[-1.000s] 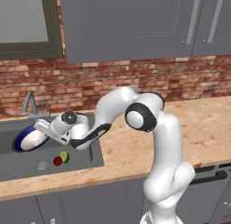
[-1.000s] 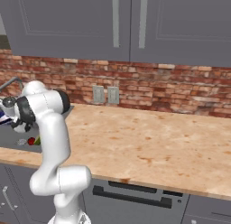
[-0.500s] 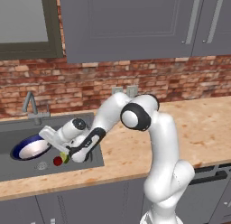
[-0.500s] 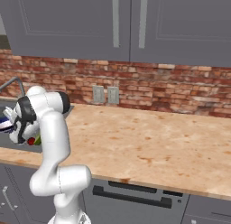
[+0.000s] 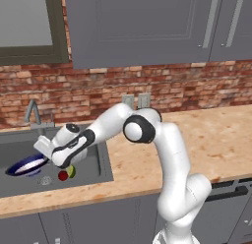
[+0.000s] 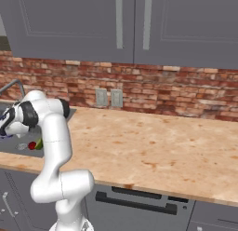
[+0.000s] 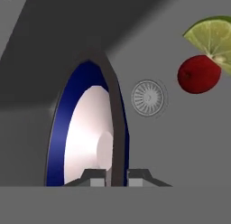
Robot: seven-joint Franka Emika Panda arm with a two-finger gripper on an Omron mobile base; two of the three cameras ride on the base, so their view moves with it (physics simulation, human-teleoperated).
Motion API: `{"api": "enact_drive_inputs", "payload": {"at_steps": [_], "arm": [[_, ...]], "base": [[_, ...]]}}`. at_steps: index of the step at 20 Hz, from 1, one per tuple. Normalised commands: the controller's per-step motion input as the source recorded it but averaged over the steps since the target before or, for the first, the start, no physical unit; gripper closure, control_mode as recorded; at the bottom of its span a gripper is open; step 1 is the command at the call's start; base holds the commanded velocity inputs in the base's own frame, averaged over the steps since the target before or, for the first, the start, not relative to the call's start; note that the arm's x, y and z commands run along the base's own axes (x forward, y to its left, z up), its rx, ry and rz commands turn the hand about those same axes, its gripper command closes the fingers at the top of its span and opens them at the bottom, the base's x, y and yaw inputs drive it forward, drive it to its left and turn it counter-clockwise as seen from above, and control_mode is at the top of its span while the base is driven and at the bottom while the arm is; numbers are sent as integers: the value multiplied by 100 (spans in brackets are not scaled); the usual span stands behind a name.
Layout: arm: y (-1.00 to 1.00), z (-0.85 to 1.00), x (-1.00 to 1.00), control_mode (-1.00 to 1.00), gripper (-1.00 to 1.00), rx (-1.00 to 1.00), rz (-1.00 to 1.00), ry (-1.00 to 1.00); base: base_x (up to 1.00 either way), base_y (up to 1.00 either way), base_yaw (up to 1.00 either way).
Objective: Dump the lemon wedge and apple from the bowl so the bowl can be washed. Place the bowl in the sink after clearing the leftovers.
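Fingers (image 7: 113, 175) clamped on bowl (image 7: 85, 137) rim | bowl low in sink (image 5: 93, 164) | apple (image 7: 198, 74), lemon wedge (image 7: 214, 35) beside drain (image 7: 148, 97)

kitchen | sink (image 5: 15, 152) | brick wall (image 5: 162, 88) | cabinets (image 5: 142, 26) | counter (image 6: 153, 151)

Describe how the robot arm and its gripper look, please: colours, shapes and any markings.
The arm is glossy white, made of thick rounded segments with dark, nearly black rings and round caps at the joints. The hand is a white block with a dark band. The gripper ends in two small dark fingertips with paler grey faces. No cables are visible.
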Motion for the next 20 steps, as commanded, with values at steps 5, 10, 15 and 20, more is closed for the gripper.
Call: {"api": "enact_drive_inputs", "payload": {"at_steps": [5,10,15,20], "arm": [[0,-6,4,-100,100,-1,2,6],[0,-38,0,-100,100,-7,3,0],[10,-14,29,-100,100,0,0,0],[30,-7,30,-100,100,-1,0,0]], "base": [[0,0,0],[0,0,0],[0,0,0],[0,0,0]]}}
